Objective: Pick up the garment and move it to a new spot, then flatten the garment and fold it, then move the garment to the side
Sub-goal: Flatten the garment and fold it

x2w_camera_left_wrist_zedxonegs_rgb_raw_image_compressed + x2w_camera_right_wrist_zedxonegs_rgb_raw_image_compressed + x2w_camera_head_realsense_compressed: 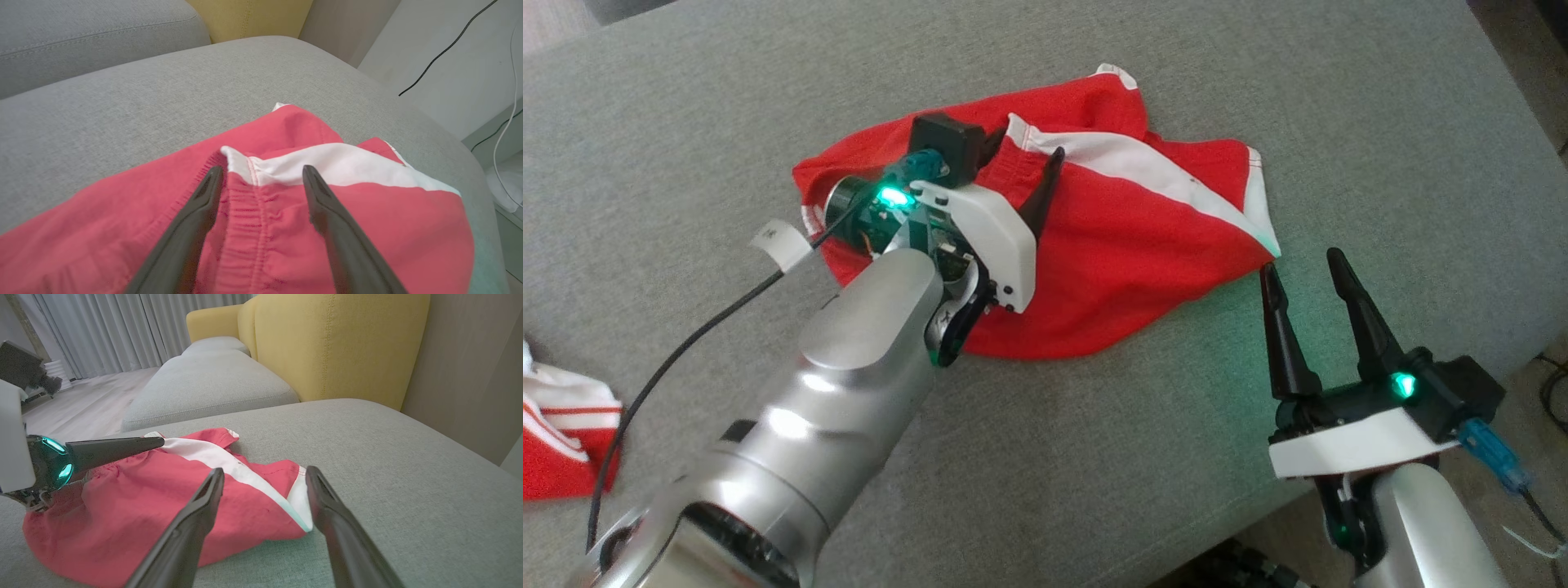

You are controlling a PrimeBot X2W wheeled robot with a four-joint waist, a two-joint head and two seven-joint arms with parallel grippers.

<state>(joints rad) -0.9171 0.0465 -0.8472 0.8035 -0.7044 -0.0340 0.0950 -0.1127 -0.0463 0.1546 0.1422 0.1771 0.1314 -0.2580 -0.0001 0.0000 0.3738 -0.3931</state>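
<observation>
A crumpled red garment (1143, 245) with a white stripe lies in the middle of the grey cushion (1094, 457). My left gripper (1025, 159) hovers open over its upper left part. In the left wrist view the left gripper (262, 169) has its two fingers on either side of the gathered waistband of the garment (388, 212), with nothing pinched. My right gripper (1303, 265) stands open just off the garment's right corner. In the right wrist view the right gripper (265, 471) points at the white-edged corner of the garment (143, 498), apart from it.
Another red and white piece of cloth (560, 433) lies at the cushion's left edge. A black cable (686, 343) trails from my left wrist. The cushion's rounded front-right edge drops off near my right arm. A yellow sofa back (339, 343) stands behind.
</observation>
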